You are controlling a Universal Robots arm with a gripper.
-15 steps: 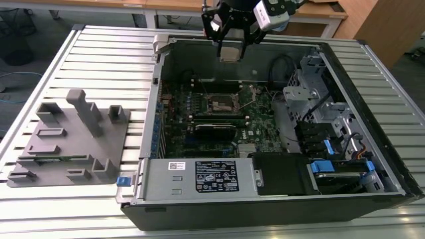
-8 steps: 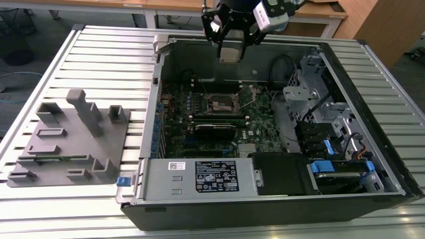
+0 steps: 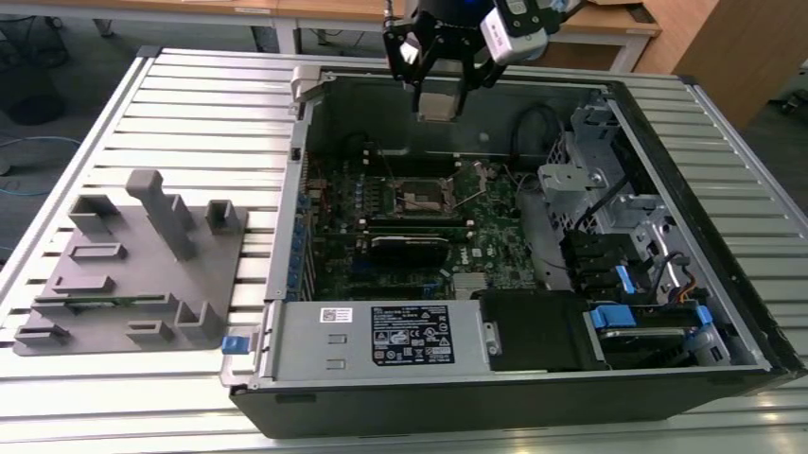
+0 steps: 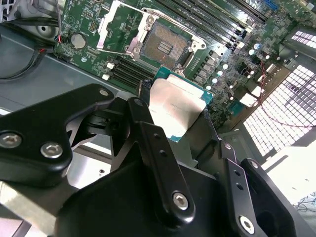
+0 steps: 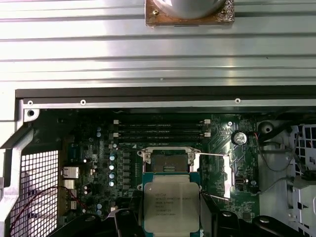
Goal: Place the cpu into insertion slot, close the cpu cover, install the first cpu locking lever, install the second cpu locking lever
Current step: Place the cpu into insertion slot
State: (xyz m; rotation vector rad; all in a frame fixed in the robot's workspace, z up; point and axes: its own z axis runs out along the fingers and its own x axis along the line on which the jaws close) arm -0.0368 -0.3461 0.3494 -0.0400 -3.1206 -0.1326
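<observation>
Gripper [image 3: 440,102] clamped on the cpu [image 5: 171,207] above the open computer case [image 3: 378,378].
The cpu hangs flat between the fingers, high over the green board [image 5: 98,148]. Below, mid-board, the insertion slot [image 4: 165,47] lies uncovered with its dark centre showing. The case rests on a slatted table [image 3: 151,104], a grey fixture [image 3: 127,274] beside it.

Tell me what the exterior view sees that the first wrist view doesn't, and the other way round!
Exterior view's extras: the grey plastic holder block beside the black computer case. First wrist view's extras: a copper-coloured plate around a round silvery part. Both: the black gripper shut on the flat silver-grey square cpu, and the square silver-rimmed insertion slot.
</observation>
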